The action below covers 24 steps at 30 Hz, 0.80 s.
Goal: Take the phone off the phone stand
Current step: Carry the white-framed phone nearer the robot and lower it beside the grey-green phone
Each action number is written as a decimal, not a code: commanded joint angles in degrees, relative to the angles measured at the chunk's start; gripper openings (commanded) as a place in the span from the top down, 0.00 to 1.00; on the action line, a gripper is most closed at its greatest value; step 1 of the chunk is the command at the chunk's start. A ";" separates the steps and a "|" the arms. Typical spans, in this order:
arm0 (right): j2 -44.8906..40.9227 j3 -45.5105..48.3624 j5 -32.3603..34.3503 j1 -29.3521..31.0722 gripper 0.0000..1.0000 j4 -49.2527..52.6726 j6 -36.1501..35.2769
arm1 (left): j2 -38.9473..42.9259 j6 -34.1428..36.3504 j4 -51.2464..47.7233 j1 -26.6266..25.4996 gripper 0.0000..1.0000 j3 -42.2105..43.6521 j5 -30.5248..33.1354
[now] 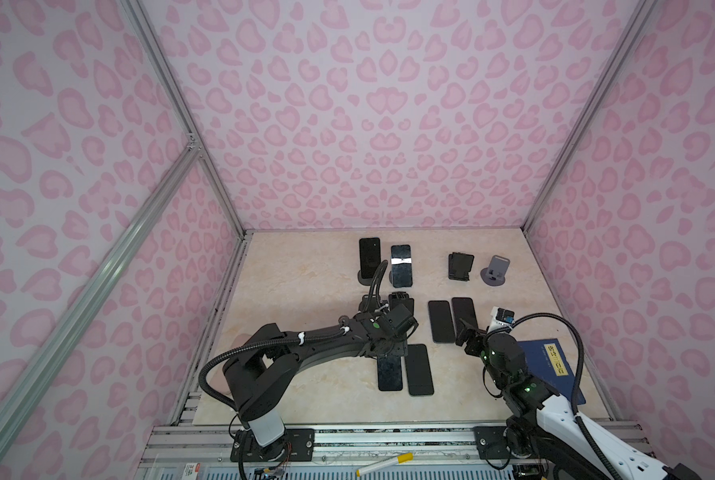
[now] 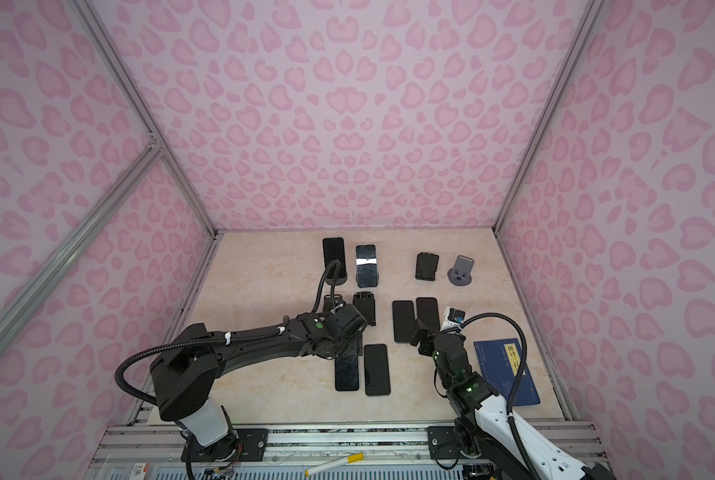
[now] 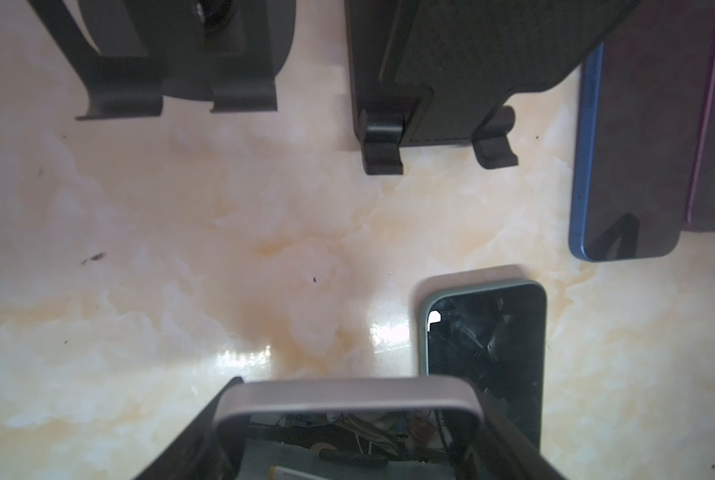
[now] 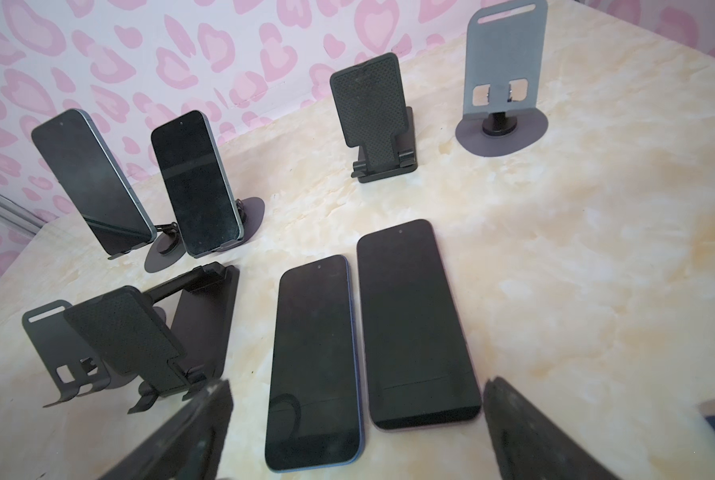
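A phone (image 3: 305, 397) with a pale pink edge sits between my left gripper's (image 3: 355, 388) fingers (image 3: 189, 440), which are shut on its sides. In both top views this phone (image 1: 389, 374) lies low over the table beside another flat phone (image 1: 420, 370), under my left gripper (image 1: 382, 353). Two phones (image 1: 369, 257) (image 1: 401, 266) lean on phone stands (image 1: 364, 277) at the back. My right gripper (image 4: 355, 428) is open and empty, hovering over two flat phones (image 4: 314, 361) (image 4: 418, 324).
Empty stands: black (image 1: 460, 266) and grey (image 1: 495, 272) at the back right, two more (image 1: 401, 301) beside my left wrist. A blue book (image 1: 549, 365) lies by my right arm. A marker (image 1: 384, 463) rests on the front rail.
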<state>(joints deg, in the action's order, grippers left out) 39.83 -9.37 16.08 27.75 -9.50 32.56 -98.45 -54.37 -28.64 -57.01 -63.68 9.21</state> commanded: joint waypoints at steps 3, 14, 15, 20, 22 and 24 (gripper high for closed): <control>-0.54 0.40 0.18 0.07 0.04 -0.08 0.14 | -1.00 -1.38 -0.81 -0.11 0.38 -0.36 0.54; -0.04 0.73 -0.17 0.03 0.04 -0.41 0.31 | -3.97 -1.27 -2.99 -0.11 0.38 -1.62 1.13; 0.06 0.66 -0.17 0.05 0.04 -0.52 0.32 | -4.23 -1.43 -3.14 -0.12 0.38 -1.85 1.33; 0.98 0.69 -0.43 0.07 0.04 -1.04 0.32 | -5.97 -1.73 -4.41 -0.11 0.35 -3.47 1.95; 1.27 0.66 -0.43 0.03 0.04 -1.18 0.31 | -6.69 -1.73 -4.56 -0.11 0.34 -4.05 1.63; 1.43 0.61 -0.56 0.10 0.04 -1.14 0.32 | -7.40 -1.92 -4.50 -0.12 0.33 -4.42 1.21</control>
<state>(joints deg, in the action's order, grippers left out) 41.08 -9.17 15.59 27.75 -9.56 32.58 -104.95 -55.40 -32.58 -57.10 -67.37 9.47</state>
